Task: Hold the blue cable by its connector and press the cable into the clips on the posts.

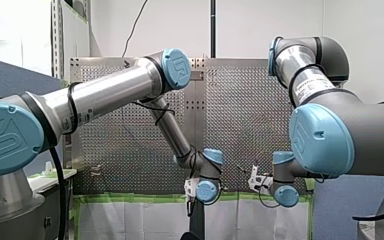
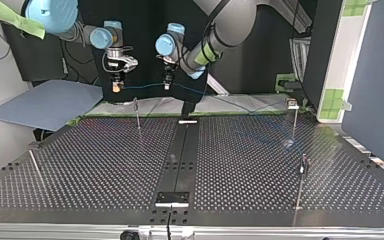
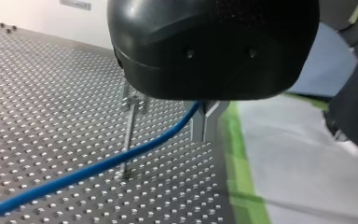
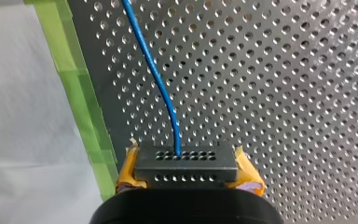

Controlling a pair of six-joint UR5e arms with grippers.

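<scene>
The cable (image 4: 156, 74) runs from the connector (image 4: 185, 164) in my right tool (image 4: 189, 173) through my left tool (image 3: 206, 123), above the table (image 3: 37, 93), near a post (image 3: 129, 130).

**pegboard_fan:** so what's on the bench?

**benchrat:** a perforated metal table (image 2: 105, 165) with a black strip (image 2: 182, 150) down the middle. There's green tape (image 4: 81, 107) along its edge and a white sheet (image 4: 23, 116) right beside that.

**pegboard_fan:** and the blue-grey thing at the top view's left?

**benchrat:** flat board (image 2: 45, 104), sitting just past the table's corner. Also a few tape squares (image 2: 332, 102) stuck on the white upright (image 2: 345, 60) at the right.
</scene>
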